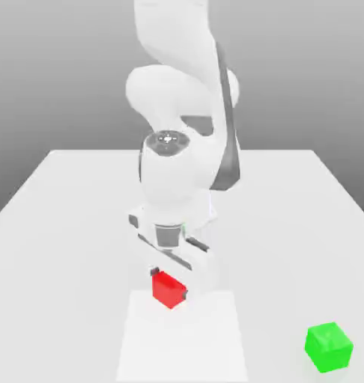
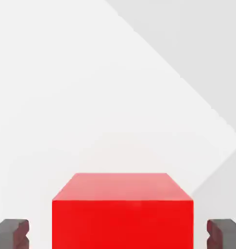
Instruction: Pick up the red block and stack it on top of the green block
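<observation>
**Red block between the tool's pads; green block apart on the worktop**

Grey backdrop, shading from lighter above to darker below, stands behind a pale worktop (image 1: 58, 194) that carries everything you have in this scene.

Item 1, the tool (image 1: 170, 288). You find it at the end of the white arm (image 1: 177, 172), pointing down at the worktop near the middle of the exterior view. Its two dark fingertips (image 2: 12, 232) flank the red block, one on each side. In the hand view a thin strip of pale surface shows between each pad and the block's side face, so you have the tool drawn in narrow around the block; whether the pads press on it yet you cannot tell.

Item 2, the red block (image 1: 168, 289). Small glossy cube, sitting between the fingertips directly below the arm's wrist. In the exterior view it looks turned a little, one corner toward the camera. It lies at the upper edge of a lighter rectangular patch (image 1: 181, 344) marked on the worktop. Whether it rests on the surface or is just clear of it you cannot tell.

Item 3, the green block (image 1: 329, 347). Small bright cube of about the same size, standing on the worktop toward the exterior view's lower right, well apart from the red block and the tool, outside the lighter patch. Nothing touches it and nothing sits on it.
</observation>
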Available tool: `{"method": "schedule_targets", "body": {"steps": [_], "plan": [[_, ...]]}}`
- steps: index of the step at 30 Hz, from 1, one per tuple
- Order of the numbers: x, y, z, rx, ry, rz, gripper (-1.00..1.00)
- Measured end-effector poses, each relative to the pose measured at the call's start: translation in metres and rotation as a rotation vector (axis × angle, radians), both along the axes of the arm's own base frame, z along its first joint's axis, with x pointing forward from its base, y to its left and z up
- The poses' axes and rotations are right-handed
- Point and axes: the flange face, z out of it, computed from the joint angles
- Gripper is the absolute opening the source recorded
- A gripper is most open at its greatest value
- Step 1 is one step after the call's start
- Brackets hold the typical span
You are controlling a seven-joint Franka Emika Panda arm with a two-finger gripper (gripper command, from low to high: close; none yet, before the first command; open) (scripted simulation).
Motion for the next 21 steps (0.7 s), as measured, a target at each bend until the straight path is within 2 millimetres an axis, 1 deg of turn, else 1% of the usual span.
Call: {"method": "schedule_targets", "body": {"steps": [5,12,18,21], "plan": [[0.0,0.0,0.0,0.0,-0.001,0.0,-1.0],[0.005,0.0,0.035,0.003,-0.005,0.005,-1.0],[0.0,0.0,0.062,-0.001,-0.001,0.001,-1.0],[0.018,0.011,0.07,-0.018,-0.003,-0.063,-1.0]]}}
